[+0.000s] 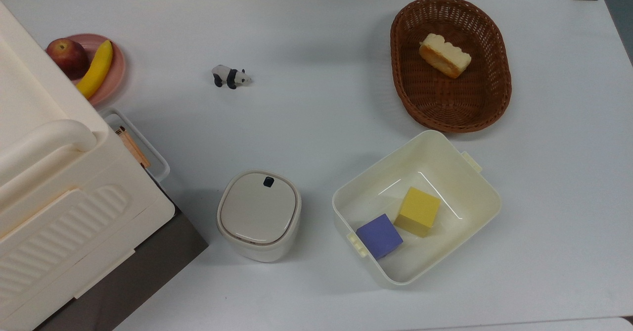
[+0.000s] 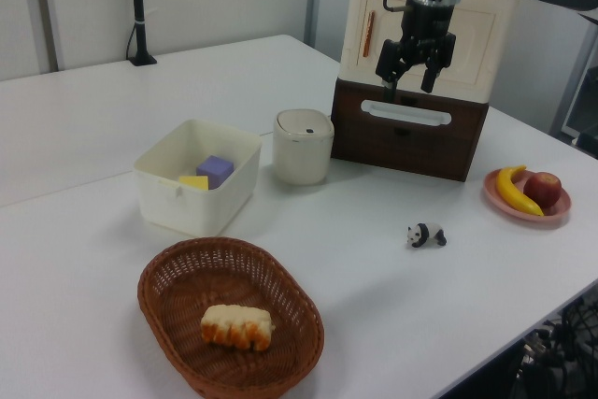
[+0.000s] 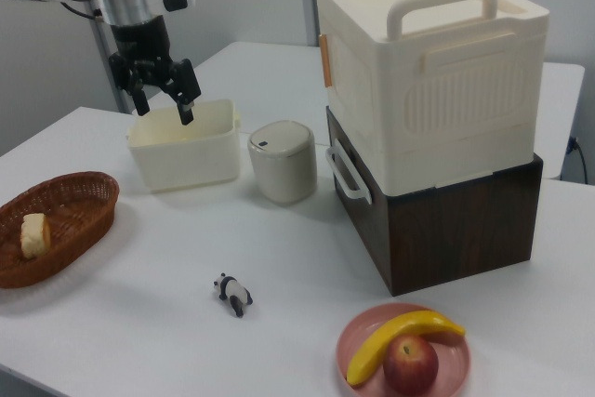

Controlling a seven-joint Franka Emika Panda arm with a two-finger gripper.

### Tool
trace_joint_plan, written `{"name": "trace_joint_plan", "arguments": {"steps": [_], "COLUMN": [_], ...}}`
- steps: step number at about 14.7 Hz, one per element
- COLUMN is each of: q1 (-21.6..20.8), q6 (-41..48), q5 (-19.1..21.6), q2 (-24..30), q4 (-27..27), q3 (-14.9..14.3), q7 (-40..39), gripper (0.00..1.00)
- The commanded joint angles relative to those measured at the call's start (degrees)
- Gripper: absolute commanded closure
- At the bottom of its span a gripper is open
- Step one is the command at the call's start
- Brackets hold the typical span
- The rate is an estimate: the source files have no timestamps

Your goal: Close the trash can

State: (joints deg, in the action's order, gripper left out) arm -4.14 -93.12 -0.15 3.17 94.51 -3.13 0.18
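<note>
The trash can (image 1: pixel 258 215) is a small cream bin standing between the big storage box and the open tub; its beige lid with the dark button lies flat and shut on top. It also stands upright in the left view (image 2: pixel 303 145) and the right view (image 3: pixel 283 161). My gripper (image 2: pixel 408 81) hangs high in the air, well above the table and away from the trash can, in front of the storage box in the left view. In the right view the gripper (image 3: pixel 165 107) hovers above the tub's far side. Its fingers are spread open and hold nothing.
A cream tub (image 1: pixel 430 134) holds a yellow and a purple cube. A wicker basket (image 1: pixel 410 98) contains a piece of bread (image 1: pixel 444 55). A toy panda (image 1: pixel 230 76) lies mid-table. A pink plate (image 1: pixel 117 69) carries an apple and banana. The storage box (image 1: pixel 49 172) sits on a brown drawer unit.
</note>
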Motion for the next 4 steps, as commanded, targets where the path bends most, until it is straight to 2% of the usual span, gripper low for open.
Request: {"name": "trace_joint_plan", "arguments": {"steps": [1, 4], "q1": [-1.32, -0.7], "q6": [0.4, 0.57], "q5": [2.6, 3.04], "q2": [1.05, 1.22], "q4": [0.5, -0.2], "q3": [-1.35, -1.61], "q7": [-0.44, -1.14], "gripper": [0.0, 0.0]}}
